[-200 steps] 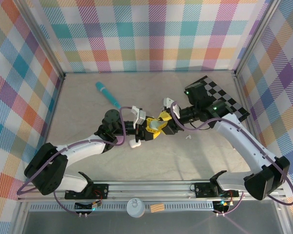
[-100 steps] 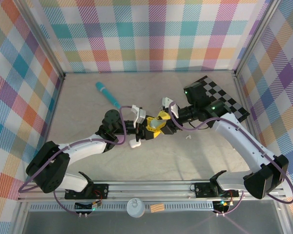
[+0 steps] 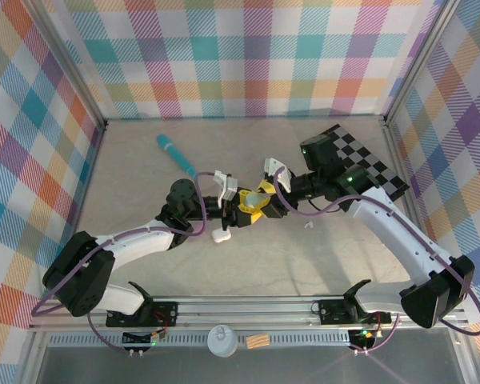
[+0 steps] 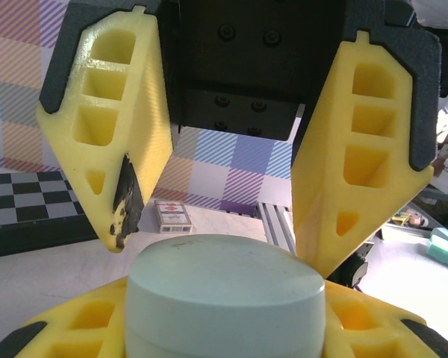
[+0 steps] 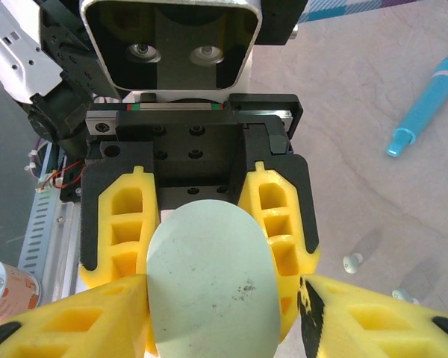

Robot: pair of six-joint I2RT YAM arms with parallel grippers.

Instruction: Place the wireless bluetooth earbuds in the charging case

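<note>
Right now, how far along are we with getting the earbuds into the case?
Done: nothing seated that I can see. In hand: the left tool grips the pale green charging case, lid apparently shut; the right tool straddles it, open. Left: at least one white earbud lies loose on the table.

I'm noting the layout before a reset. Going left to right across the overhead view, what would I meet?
Teal stick → small white piece → pale green case, held up between the arms → tiny white earbud → checkerboard.
</note>
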